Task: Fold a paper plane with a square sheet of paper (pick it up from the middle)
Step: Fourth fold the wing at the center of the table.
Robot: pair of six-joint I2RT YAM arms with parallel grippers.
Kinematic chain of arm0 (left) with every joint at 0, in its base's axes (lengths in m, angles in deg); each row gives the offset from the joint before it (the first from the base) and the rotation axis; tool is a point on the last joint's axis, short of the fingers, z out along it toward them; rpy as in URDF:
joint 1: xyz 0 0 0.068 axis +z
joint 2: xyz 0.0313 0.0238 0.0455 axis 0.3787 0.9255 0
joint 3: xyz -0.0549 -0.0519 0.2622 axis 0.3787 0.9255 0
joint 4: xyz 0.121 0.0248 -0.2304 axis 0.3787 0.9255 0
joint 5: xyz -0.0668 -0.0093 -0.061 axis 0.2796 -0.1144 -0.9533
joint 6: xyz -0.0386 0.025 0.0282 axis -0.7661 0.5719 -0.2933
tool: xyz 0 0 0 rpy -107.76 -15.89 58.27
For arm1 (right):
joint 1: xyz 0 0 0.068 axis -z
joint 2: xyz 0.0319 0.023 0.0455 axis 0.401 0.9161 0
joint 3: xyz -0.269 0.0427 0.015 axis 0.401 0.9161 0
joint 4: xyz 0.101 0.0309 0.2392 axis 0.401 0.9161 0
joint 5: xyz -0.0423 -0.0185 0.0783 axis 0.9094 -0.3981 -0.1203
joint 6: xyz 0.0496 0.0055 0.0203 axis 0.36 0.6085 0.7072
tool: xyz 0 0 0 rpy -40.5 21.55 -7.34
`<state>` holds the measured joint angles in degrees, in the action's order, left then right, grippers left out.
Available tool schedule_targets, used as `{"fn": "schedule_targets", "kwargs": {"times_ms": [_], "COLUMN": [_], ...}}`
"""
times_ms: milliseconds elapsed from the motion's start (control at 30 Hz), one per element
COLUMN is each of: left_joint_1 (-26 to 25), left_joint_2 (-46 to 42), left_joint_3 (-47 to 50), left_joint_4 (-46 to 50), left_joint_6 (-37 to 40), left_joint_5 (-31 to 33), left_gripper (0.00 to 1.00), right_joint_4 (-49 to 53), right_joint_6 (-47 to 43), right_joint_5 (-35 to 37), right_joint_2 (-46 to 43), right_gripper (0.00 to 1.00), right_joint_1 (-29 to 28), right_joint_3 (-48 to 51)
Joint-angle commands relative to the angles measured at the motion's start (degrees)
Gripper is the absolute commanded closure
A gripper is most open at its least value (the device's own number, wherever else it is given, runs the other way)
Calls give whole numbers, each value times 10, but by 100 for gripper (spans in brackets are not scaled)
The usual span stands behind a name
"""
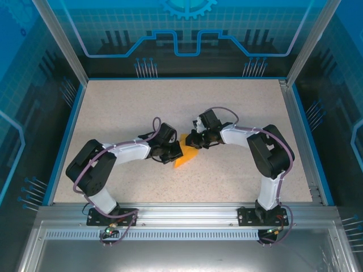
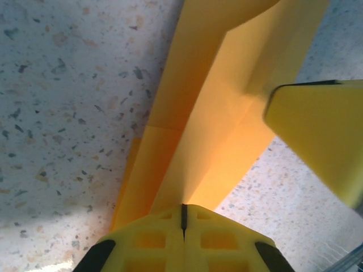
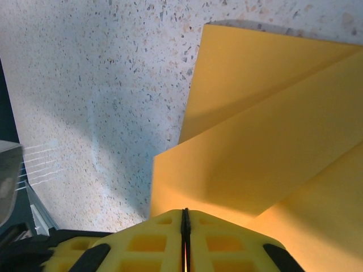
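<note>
The orange paper (image 1: 186,156), folded into an angular shape with layered flaps, is held above the speckled table between the two arms. My left gripper (image 1: 170,152) is shut on its left end; in the left wrist view the folded paper (image 2: 210,113) rises from the closed yellow jaws (image 2: 183,218) with a crease running up its middle. My right gripper (image 1: 195,139) is shut on the paper's upper right edge; in the right wrist view the paper (image 3: 266,147) spreads out from the closed jaws (image 3: 184,222). The right gripper's yellow finger (image 2: 317,130) shows at the right of the left wrist view.
The speckled table (image 1: 130,113) is bounded by a blue rim and aluminium frame posts (image 1: 62,45). Purple cables loop over both arms. A metal rail (image 1: 181,218) runs along the near edge by the arm bases.
</note>
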<state>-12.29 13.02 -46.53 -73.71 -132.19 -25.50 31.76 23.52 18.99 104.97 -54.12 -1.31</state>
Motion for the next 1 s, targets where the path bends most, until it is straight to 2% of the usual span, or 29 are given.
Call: {"fn": "schedule_targets", "kwargs": {"times_ms": [0, 400, 767, 967], "left_joint_1": [4, -11, -14, -13], "left_joint_2": [15, 7, 16, 18], "left_joint_3": [5, 57, 46, 52], "left_joint_4": [2, 6, 27, 32], "left_joint_6": [16, 17, 30, 29], "left_joint_5": [-12, -68, -56, -45], "left_gripper": [93, 91, 91, 93], "right_joint_4": [3, 0, -14, -50], "right_joint_6": [5, 8, 12, 21], "right_joint_5": [-5, -4, -6, 0], "right_joint_2": [-7, -5, 37, 68], "right_gripper": [90, 90, 90, 91], "right_joint_1": [-10, -21, -20, 2], "right_joint_3": [4, 10, -5, 8]}}
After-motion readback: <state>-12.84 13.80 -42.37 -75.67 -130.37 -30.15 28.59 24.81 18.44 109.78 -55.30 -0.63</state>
